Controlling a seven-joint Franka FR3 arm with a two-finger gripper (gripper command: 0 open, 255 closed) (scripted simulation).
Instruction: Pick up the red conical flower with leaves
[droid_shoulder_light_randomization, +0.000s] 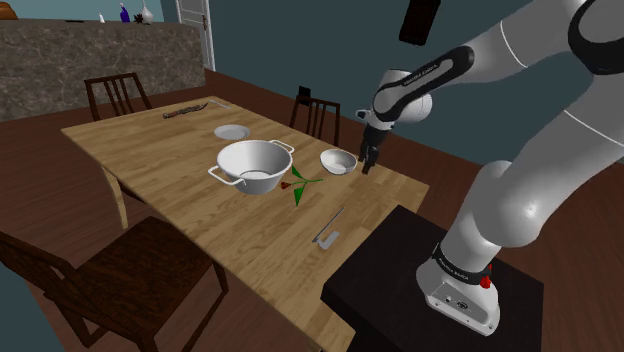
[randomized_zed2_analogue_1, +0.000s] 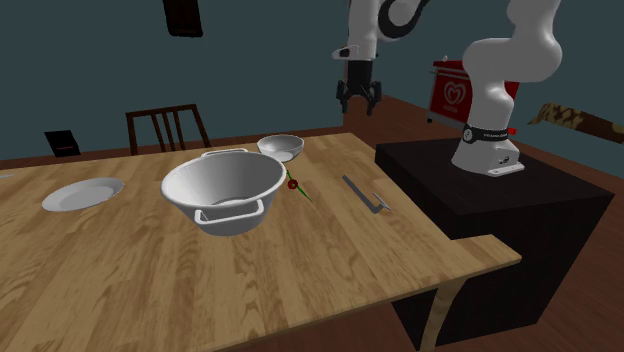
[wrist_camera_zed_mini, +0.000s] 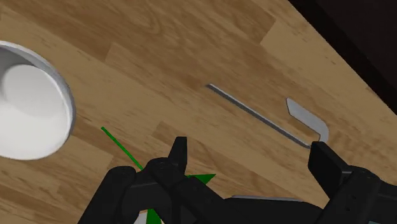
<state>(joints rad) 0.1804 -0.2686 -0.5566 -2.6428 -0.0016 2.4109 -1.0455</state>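
Wooden tabletop (droid_shoulder_light_randomization: 180, 185) with the white arm's all-black two-finger gripper (droid_shoulder_light_randomization: 368, 160) (randomized_zed2_analogue_1: 360, 97) hanging in the air above it, fingers spread wide apart and nothing between them. The red conical flower with green stem and leaves (droid_shoulder_light_randomization: 297, 186) (randomized_zed2_analogue_1: 294, 186) lies flat on the tabletop, just beside the rim of a large white two-handled bowl (droid_shoulder_light_randomization: 253, 166) (randomized_zed2_analogue_1: 222, 186) and near a small white bowl (droid_shoulder_light_randomization: 338, 160) (randomized_zed2_analogue_1: 281, 147), between the large bowl and a thin grey metal tool with a bent end (droid_shoulder_light_randomization: 328, 228) (randomized_zed2_analogue_1: 365, 194). In the shoulder view the gripper appears just to the right of the small white bowl, apart from the flower. In the wrist view the flower (wrist_camera_zed_mini: 119, 144) shows as a thin green stem and a leaf beside one finger of the gripper (wrist_camera_zed_mini: 248, 146), with the small white bowl (wrist_camera_zed_mini: 28, 111) to one side and the grey tool (wrist_camera_zed_mini: 267, 118) lying on the wood beyond the fingers. A flat white plate (droid_shoulder_light_randomization: 231, 132) (randomized_zed2_analogue_1: 82, 193) sits farther along the tabletop. Dark wooden chairs (droid_shoulder_light_randomization: 115, 95) (randomized_zed2_analogue_1: 168, 128) stand around it, and the arm's black box stand (droid_shoulder_light_randomization: 400, 285) (randomized_zed2_analogue_1: 500, 200) stands against the tabletop's edge.
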